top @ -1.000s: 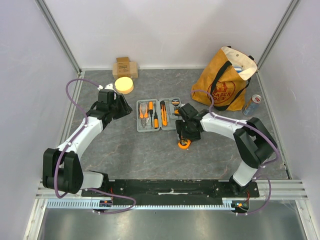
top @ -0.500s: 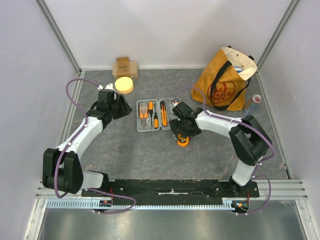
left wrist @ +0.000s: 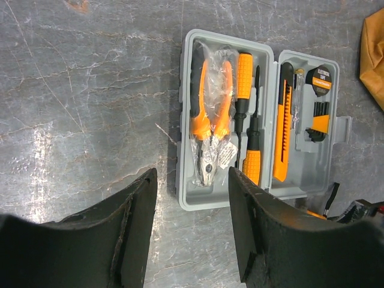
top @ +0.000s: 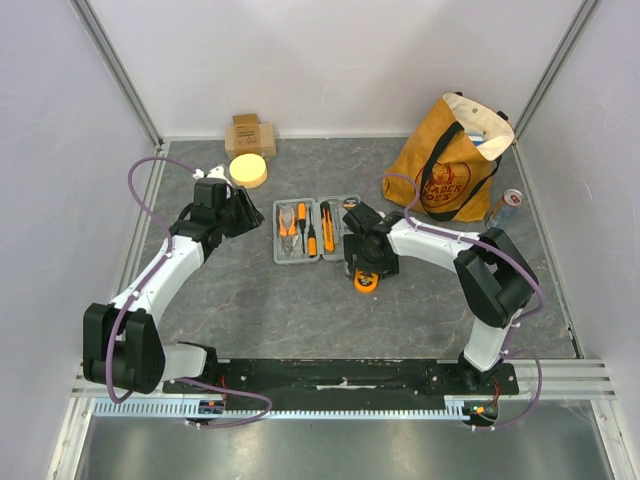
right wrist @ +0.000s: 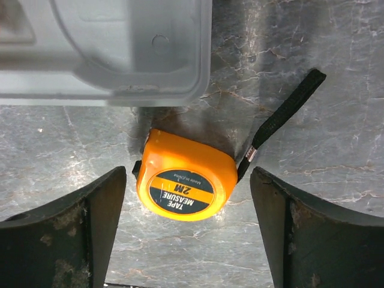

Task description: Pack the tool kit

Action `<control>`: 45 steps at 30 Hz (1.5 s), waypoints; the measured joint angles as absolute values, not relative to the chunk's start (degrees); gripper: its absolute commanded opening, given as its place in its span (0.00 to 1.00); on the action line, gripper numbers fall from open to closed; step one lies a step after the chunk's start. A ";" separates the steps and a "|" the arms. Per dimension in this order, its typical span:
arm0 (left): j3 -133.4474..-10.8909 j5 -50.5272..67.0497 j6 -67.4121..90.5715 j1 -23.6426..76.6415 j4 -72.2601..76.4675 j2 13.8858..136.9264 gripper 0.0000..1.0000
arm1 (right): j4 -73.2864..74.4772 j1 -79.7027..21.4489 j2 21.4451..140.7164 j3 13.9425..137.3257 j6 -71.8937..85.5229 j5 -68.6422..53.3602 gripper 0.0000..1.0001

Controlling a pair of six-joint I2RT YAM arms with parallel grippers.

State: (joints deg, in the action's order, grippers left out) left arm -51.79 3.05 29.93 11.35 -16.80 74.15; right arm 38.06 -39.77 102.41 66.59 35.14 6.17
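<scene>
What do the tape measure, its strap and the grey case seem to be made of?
The tape measure: glossy orange plastic, by its smooth moulded shell and shine. Its strap: matte black, probably woven fabric; it lies flat and limp. The case: dull grey moulded plastic, with rounded corners and a faint sheen.

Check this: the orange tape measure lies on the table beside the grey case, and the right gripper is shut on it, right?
Not shut: the right wrist view shows the right gripper open, fingers apart either side of the tape measure. It does lie on the table beside the case.
</scene>
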 measured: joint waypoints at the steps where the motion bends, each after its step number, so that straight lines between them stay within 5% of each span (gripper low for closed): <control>1: -51.79 3.09 29.95 11.35 -16.82 74.13 0.57 | 38.00 -39.77 102.74 66.59 35.79 6.20 0.81; 11: -51.79 6.63 29.98 11.35 -16.47 74.13 0.57 | 39.46 -40.03 105.78 68.66 39.40 7.90 0.79; 19: -51.79 7.88 29.98 11.35 -16.12 74.41 0.57 | 39.53 -40.29 105.84 68.82 38.76 8.84 0.50; 45: -51.90 9.56 29.98 11.35 -16.53 77.43 0.57 | 43.81 -41.04 112.03 94.08 25.50 18.28 0.52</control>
